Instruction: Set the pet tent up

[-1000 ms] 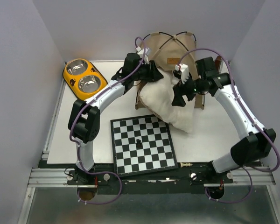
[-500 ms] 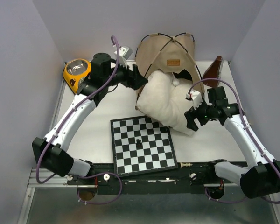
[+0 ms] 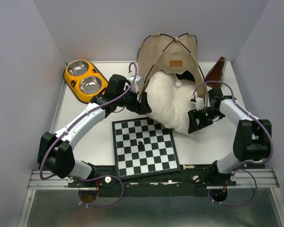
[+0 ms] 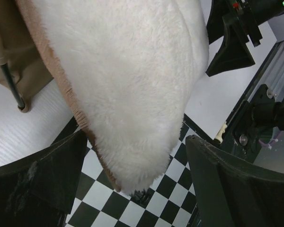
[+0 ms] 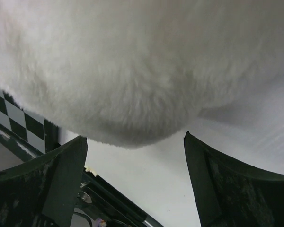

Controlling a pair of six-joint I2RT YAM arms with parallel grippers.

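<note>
The tan fabric tent with crossed black poles (image 3: 173, 49) stood just beyond the checkered chessboard (image 3: 144, 146), with a fluffy white cushion (image 3: 173, 106) spilling from it toward the board. The left gripper (image 3: 143, 106) and right gripper (image 3: 195, 124) flanked the cushion, jaws spread wide and empty.

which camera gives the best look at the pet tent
The top external view: it shows the pet tent dome with its crossing poles and brown label. The left wrist view catches only a tan fabric edge and one pole end; the right wrist view shows just the white cushion, no tent.
</note>
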